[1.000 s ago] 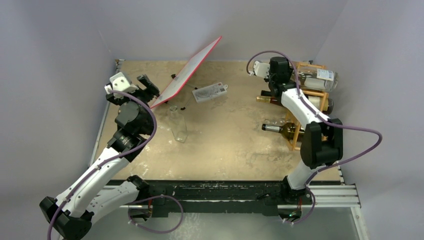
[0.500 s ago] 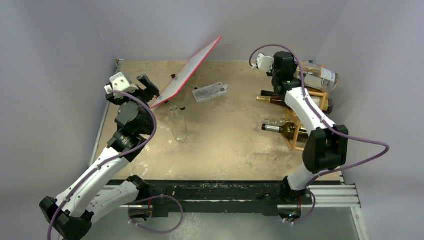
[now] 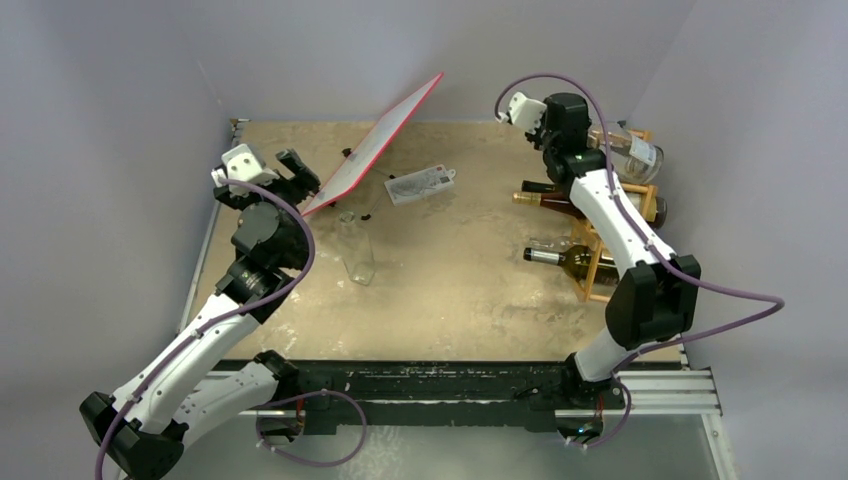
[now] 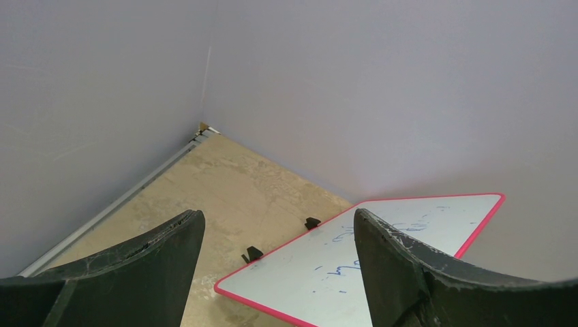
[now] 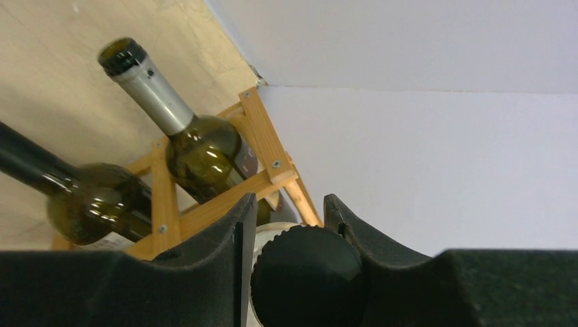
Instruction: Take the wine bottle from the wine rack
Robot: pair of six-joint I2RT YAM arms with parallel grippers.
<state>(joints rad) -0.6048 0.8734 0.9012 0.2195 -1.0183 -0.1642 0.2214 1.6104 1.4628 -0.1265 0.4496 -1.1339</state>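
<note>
The left gripper (image 4: 276, 225) hovers over its own side of the table (image 3: 470, 300) with its jaws parted and nothing between them, a waiting pose that suits an arm with no share in this step. Just ahead of and below its fingertips lies the near corner of the red-edged whiteboard (image 4: 354, 252), which slopes up and away from it toward the back wall, with two small black clips (image 4: 312, 223) on the table beside the board's edge. Off to that gripper's right, well apart from either tool, a clear glass vessel (image 3: 358, 255) and a white card (image 3: 420, 183) lie loose on the table. The right gripper (image 5: 287, 204) is closed on the black cap end of the wine bottle (image 5: 307, 272), one finger on each side, so the grip sits at the narrow end that two fingers can get round. In the overhead view the clear bottle runs on beyond the fingers, away from the arm, its labelled base tilted over the top far corner of the wine rack (image 5: 267, 139). Whether the base touches the wood I cannot tell. I judge the bottle mostly out of its cell, mid-lift. Below and beyond the fingers, two dark green bottles (image 5: 198, 153) lie in lower cells with their necks pointing out toward the table's middle. That is presumably why the top bottle is drawn out by its neck on that same open side.
</note>
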